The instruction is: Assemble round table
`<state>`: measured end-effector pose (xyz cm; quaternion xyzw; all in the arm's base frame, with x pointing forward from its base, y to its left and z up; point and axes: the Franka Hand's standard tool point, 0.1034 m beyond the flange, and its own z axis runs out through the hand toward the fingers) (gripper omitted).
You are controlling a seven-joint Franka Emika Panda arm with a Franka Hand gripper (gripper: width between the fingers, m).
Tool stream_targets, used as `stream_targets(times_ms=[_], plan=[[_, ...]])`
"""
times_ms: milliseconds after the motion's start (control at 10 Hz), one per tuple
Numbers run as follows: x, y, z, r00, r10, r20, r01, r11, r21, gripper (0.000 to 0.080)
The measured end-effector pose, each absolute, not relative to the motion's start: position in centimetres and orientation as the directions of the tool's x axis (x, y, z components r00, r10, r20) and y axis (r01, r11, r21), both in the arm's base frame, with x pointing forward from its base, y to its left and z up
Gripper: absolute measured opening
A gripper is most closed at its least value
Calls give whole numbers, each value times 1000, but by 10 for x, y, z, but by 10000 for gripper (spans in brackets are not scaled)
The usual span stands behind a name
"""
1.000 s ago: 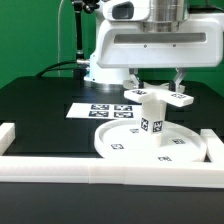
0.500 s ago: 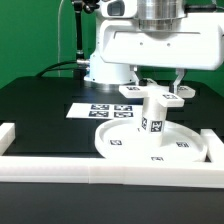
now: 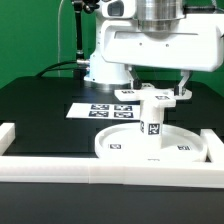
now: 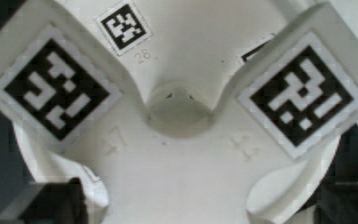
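The large rimmed disc [image 3: 118,143] lies flat near the front rail. The short post [image 3: 150,118] stands upright at its middle. The lobed cross-shaped piece [image 3: 147,96] sits level on top of the post. My gripper [image 3: 158,88] reaches down from above, and its fingers [image 3: 182,84] are open on both sides of the piece. In the wrist view the cross-shaped piece [image 4: 176,120] fills the picture, with two big tags and a round hollow at its centre. My gripper [image 4: 197,205] straddles it, with dark fingertips [image 4: 48,202] at the piece's edges. The post's top is hidden under the piece.
The marker board [image 3: 92,110] lies on the black table behind the disc. White border rails run along the front [image 3: 90,167], the exterior view's left [image 3: 7,135] and right [image 3: 216,140]. The arm's white base [image 3: 105,65] stands at the back.
The cross-shaped piece has turned about the upright axis together with my gripper. The tags on the post have also shifted round. The disc has turned in place too.
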<state>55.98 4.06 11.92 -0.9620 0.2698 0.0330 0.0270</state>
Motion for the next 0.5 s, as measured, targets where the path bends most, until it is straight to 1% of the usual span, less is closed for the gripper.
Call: stream_targets(times_ms=[200,500], plan=[[558,40,138,857,-508,-90,-512,-858,-38,649],[558,40,134,857,-507,-88,-512,-858,-36,649]])
